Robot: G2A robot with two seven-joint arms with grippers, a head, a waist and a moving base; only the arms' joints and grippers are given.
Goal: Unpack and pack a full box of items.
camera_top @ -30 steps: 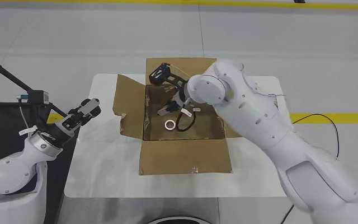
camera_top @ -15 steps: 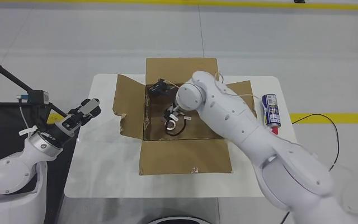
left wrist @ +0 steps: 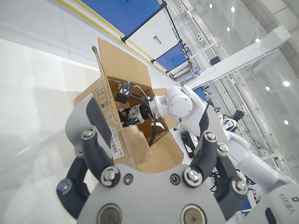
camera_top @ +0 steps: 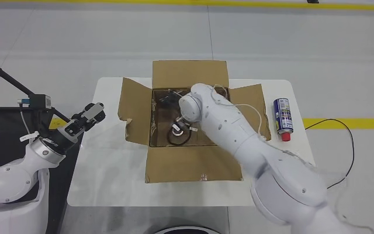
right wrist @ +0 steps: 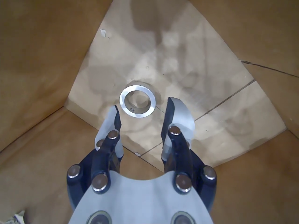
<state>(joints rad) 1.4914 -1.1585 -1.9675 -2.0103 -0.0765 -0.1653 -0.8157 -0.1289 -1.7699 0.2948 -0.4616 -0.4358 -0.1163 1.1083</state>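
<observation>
Inside brown cardboard box (camera_top: 193, 164), right gripper (right wrist: 142, 114) fingers spread, just short of flat silver metal ring (right wrist: 122, 100). Risk of skidding ring by off-centre pinch. At 9 o'clock of box, left gripper (camera_top: 98, 110) spread, empty.

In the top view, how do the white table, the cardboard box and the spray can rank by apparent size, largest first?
1. white table
2. cardboard box, with its flaps open
3. spray can, clearly the smallest
</observation>
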